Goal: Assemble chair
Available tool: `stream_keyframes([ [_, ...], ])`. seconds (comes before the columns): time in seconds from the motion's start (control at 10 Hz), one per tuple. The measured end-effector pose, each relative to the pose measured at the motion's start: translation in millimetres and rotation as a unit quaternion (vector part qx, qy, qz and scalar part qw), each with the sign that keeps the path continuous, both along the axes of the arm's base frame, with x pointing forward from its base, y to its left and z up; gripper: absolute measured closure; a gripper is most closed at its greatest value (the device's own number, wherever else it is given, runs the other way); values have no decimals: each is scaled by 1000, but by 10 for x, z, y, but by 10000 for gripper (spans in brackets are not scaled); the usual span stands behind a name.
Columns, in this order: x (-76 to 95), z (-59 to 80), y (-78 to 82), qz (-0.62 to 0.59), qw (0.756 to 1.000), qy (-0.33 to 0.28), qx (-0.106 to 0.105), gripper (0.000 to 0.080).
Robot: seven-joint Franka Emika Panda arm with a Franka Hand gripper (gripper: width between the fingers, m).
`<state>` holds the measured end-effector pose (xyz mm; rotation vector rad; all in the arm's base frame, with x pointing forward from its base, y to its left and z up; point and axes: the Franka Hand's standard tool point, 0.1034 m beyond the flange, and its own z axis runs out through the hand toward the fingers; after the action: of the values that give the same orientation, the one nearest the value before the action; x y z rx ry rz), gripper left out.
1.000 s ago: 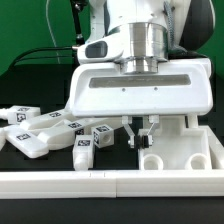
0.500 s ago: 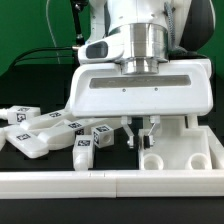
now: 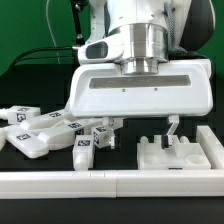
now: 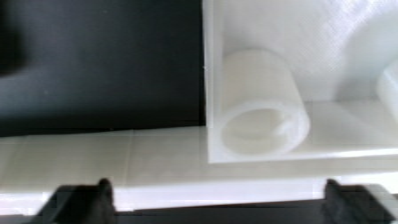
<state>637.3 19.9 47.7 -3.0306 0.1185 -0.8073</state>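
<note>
My gripper [image 3: 142, 128] hangs low over the table with its jaws wide open and nothing between them. One finger [image 3: 113, 127] is beside the pile of loose parts. The other finger [image 3: 172, 125] is over the white seat block [image 3: 185, 152] of the chair. In the wrist view the gripper [image 4: 217, 205] shows both dark fingertips [image 4: 80, 200] far apart. Ahead of them a white round tube [image 4: 263, 110] is part of the seat block [image 4: 311, 50]. Several loose white chair parts with marker tags [image 3: 50, 130] lie heaped on the exterior view's left.
A long plain white border rail [image 3: 100, 182] runs along the front of the black table and shows in the wrist view as a white band [image 4: 160, 155]. Black table surface [image 4: 89, 80] lies beside the seat block. Dark cables hang at the back left [image 3: 40, 50].
The jaws were shut together over the seat block's left end. Now they have sprung wide apart. The arm itself has stayed in place.
</note>
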Motion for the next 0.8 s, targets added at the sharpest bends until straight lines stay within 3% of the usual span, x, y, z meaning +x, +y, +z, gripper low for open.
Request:
stream_keyframes([
  [0.2,5,-16,2,2,1000,5,0,157],
  [0.5,-37,154,-52,-5,998,61,20,151],
  [0.7,-164,149,-15,-10,985,163,47,151],
  [0.8,-116,145,76,-21,983,172,54,151],
])
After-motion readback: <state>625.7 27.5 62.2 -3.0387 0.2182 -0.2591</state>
